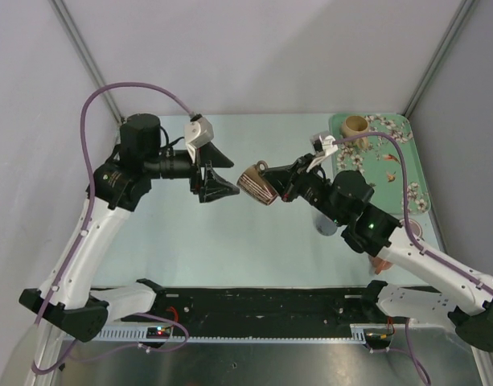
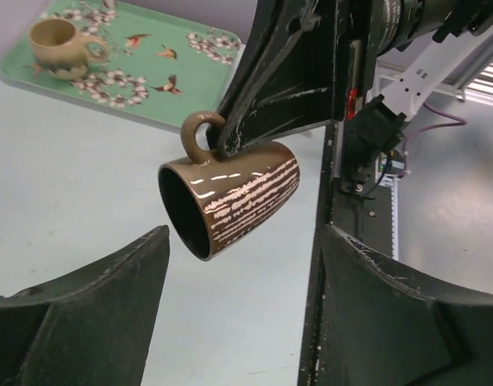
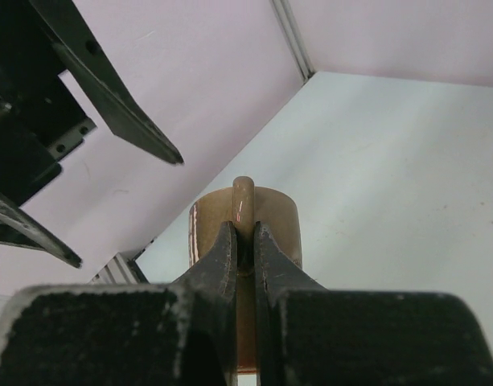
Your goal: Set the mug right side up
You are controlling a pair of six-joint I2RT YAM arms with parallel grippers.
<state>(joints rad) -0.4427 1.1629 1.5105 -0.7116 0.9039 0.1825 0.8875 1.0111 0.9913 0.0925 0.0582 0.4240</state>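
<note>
A brown mug point(image 1: 256, 186) with pale streaks hangs in the air above the table, lying on its side with its mouth toward the left arm. My right gripper point(image 1: 272, 178) is shut on the mug's handle; the right wrist view shows both fingers point(image 3: 226, 259) pinching the handle loop, with the mug point(image 3: 274, 215) beyond them. My left gripper point(image 1: 228, 182) is open and empty, just left of the mug's mouth without touching it. In the left wrist view the mug point(image 2: 230, 197) hangs ahead of the spread fingers point(image 2: 117, 277), its dark mouth facing them.
A green flowered tray point(image 1: 391, 161) lies at the back right with a tan mug point(image 1: 355, 125) on its far corner; both show in the left wrist view, the tray point(image 2: 149, 76) and the tan mug point(image 2: 57, 44). The enclosure walls stand close on both sides.
</note>
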